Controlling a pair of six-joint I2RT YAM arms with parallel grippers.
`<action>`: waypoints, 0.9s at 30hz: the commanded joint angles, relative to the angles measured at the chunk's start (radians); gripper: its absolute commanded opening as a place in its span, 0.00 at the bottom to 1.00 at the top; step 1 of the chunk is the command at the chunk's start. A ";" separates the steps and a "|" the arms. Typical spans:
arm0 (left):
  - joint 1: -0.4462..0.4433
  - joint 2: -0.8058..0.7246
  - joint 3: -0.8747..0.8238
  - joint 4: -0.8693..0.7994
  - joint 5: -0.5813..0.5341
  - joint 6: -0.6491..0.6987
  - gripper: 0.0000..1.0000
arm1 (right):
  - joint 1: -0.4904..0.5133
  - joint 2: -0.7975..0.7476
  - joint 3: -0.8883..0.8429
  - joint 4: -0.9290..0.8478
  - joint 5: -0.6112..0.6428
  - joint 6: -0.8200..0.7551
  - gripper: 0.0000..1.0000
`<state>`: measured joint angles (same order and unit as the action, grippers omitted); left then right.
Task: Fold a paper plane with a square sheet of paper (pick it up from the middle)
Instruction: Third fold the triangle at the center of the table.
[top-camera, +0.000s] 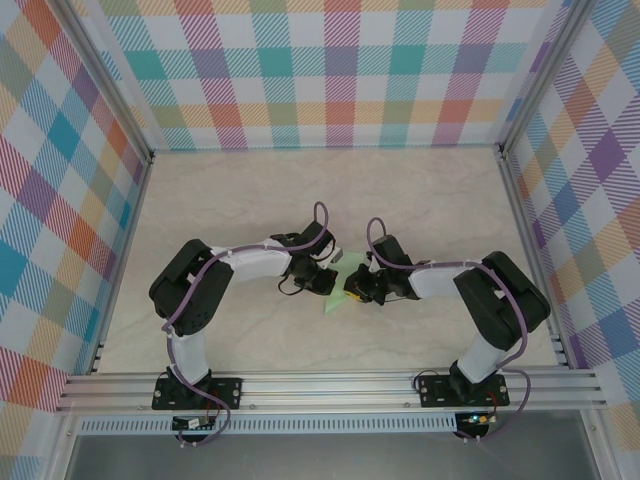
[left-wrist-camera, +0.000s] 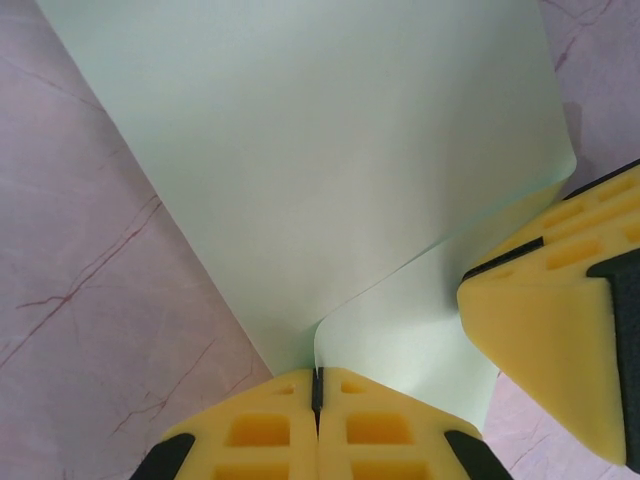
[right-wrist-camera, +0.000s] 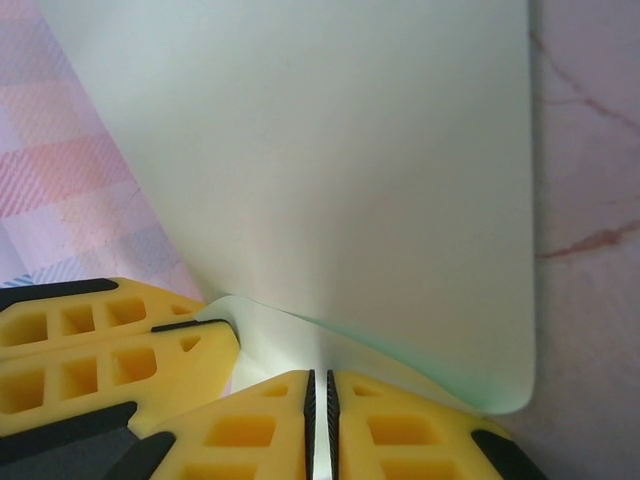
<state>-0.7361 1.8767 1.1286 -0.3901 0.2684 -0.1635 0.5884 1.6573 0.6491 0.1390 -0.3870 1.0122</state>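
Left claw tight on the curled green sheet (right-wrist-camera: 330, 170), right claw alongside

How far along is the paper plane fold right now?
Early. Done: the square sheet of paper is gripped, left gripper shut on an edge, right gripper part open. In hand: the sheet bows over itself in a soft bend. To do: no pressed crease, nose or wings show, so nearly all the folding remains.

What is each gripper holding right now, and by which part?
Only the left gripper holds the sheet of paper. The left gripper is shut on it where it curls over; the right gripper is part open at the same curled part, close beside it.
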 joint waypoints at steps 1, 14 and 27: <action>0.004 0.078 -0.038 -0.026 -0.041 0.002 0.02 | -0.016 -0.050 -0.008 -0.006 -0.012 -0.027 0.15; 0.004 0.076 -0.038 -0.030 -0.047 0.005 0.01 | -0.076 0.003 -0.026 0.034 -0.045 -0.058 0.12; 0.004 0.079 -0.033 -0.043 -0.044 0.012 0.01 | -0.122 -0.073 -0.024 -0.017 -0.046 -0.090 0.13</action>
<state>-0.7361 1.8782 1.1294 -0.3904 0.2687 -0.1635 0.4923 1.6341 0.6334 0.1478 -0.4316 0.9585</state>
